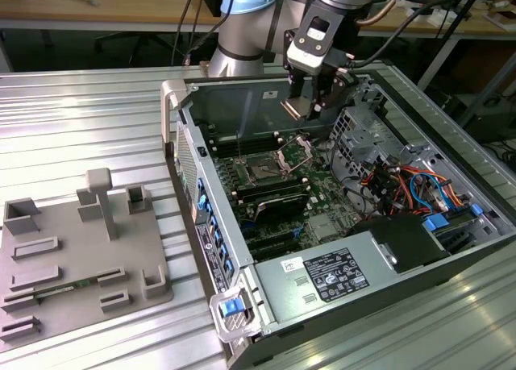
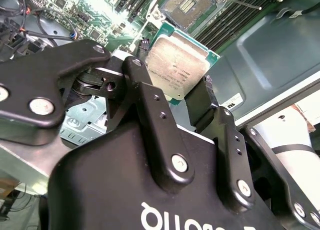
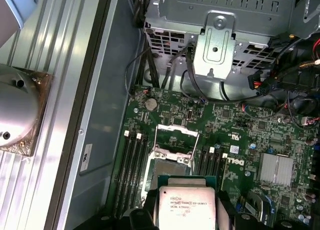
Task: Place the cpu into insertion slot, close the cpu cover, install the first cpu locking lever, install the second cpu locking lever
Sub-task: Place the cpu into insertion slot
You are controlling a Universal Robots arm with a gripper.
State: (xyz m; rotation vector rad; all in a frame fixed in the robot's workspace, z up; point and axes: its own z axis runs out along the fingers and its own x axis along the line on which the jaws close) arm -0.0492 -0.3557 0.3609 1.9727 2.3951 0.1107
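Second wrist view: end effector (image 2: pixel 170 77) clamps cpu (image 2: pixel 177 64) edges, silvery top facing camera, clear of insertion slot (image 2: pixel 187 4).

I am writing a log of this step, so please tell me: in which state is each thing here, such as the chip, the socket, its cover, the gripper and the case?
chip: gripped by its edges, held above the board, not in the socket.
gripper: shut on the chip.
socket: uncovered, empty.
cover: swung open, standing up beside the socket.
computer case: lying on its side, open.
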